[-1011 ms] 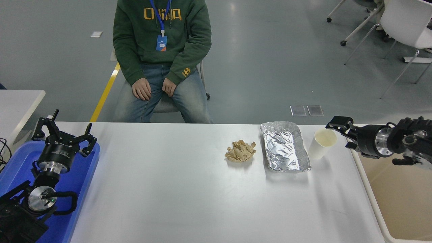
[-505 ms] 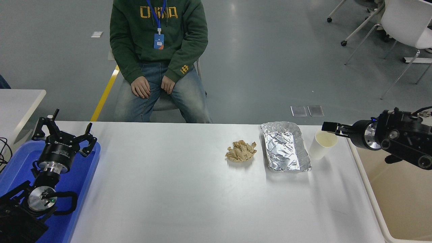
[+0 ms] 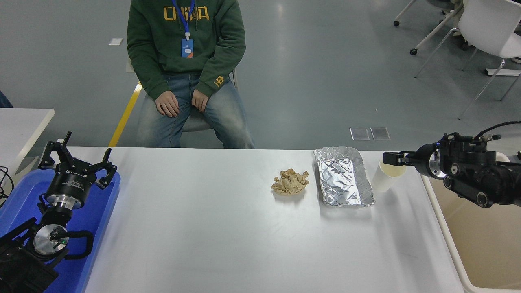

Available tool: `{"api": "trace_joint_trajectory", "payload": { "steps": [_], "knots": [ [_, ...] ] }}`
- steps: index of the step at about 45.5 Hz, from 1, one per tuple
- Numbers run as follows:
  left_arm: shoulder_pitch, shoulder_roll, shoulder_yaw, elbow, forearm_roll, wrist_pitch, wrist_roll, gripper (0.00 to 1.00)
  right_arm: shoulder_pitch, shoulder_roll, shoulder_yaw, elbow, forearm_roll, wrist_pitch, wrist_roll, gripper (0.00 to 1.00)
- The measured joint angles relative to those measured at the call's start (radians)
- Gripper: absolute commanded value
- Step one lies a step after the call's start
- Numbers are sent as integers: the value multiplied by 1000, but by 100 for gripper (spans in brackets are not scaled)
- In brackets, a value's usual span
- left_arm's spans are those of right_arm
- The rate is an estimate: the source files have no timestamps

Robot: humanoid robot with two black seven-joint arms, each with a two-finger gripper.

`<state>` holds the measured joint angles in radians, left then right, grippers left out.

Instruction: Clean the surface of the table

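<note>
The wide white-grey table surface (image 3: 228, 228) carries a crumpled brown paper ball (image 3: 290, 182), an empty foil tray (image 3: 343, 177) and a white paper cup (image 3: 380, 181), side by side at the right back. My right gripper (image 3: 394, 158) comes in from the right edge and slants down over the cup's rim; it is seen edge-on, so its state does not show. My left gripper (image 3: 79, 156) stands open and parked over the blue tray (image 3: 95, 228) at the lower left.
A person in a green hoodie (image 3: 185, 44) sits at the far side, hands on knees. A beige bin with a white rim (image 3: 480, 244) stands against the table's right edge. A small white table corner (image 3: 20, 122) shows at left, chairs at top right.
My right gripper has moved left and turned at the wrist, from beside the cup to over its rim. The person has shifted slightly left. The left arm has not moved.
</note>
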<state>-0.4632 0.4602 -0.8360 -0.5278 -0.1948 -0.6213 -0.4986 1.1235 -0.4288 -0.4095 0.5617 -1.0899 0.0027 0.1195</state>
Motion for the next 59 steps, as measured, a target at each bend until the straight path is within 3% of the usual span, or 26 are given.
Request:
{"api": "trace_joint_trajectory", "payload": {
  "steps": [26, 40, 49, 59],
  "knots": [
    [0, 0, 0, 0, 0, 0, 0, 100, -77, 57, -23, -120, 127, 5, 8, 98],
    [1, 0, 0, 0, 0, 0, 0, 100, -103, 71, -20, -184, 198, 2, 8, 86],
    [1, 0, 0, 0, 0, 0, 0, 100, -107, 73, -19, -190, 241, 3, 9, 71],
    [1, 0, 0, 0, 0, 0, 0, 100, -103, 83, -20, -183, 279, 6, 19, 71]
  ]
}}
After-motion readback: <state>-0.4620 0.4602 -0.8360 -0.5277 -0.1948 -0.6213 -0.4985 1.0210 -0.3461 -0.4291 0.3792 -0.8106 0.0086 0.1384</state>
